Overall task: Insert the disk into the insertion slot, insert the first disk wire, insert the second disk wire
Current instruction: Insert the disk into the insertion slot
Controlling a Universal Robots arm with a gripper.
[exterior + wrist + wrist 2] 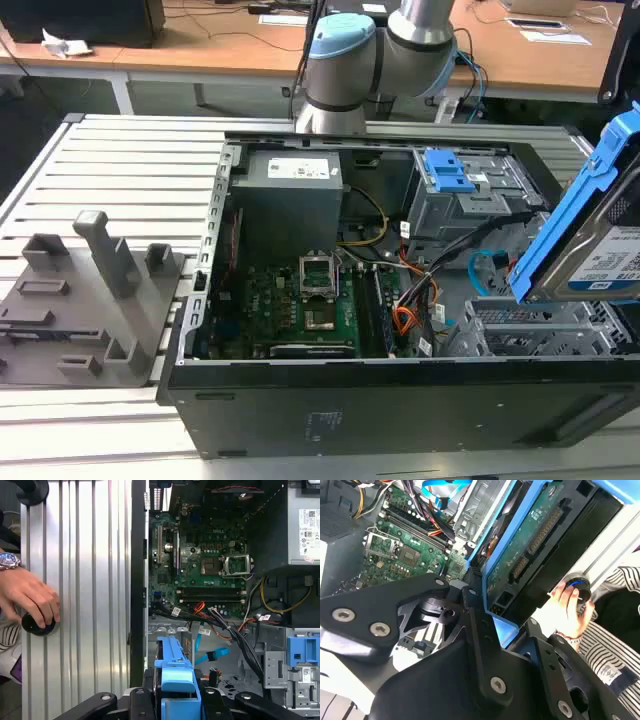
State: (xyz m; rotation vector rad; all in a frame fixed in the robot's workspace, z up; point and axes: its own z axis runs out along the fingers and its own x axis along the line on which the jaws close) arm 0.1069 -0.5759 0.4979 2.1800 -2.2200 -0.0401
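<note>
Blue-carrier disk [610, 255] gripped in the jaws, tilted, not yet seated; insertion slot [530, 330] below the jaws looks empty; second disk wire [487, 262] loose beside them, apparently unplugged; all three insertions left.

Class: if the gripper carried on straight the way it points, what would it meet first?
Probably the grey drive cage below the disk that the gripper holds; depth is unclear, so the light-blue cable might come first.
</note>
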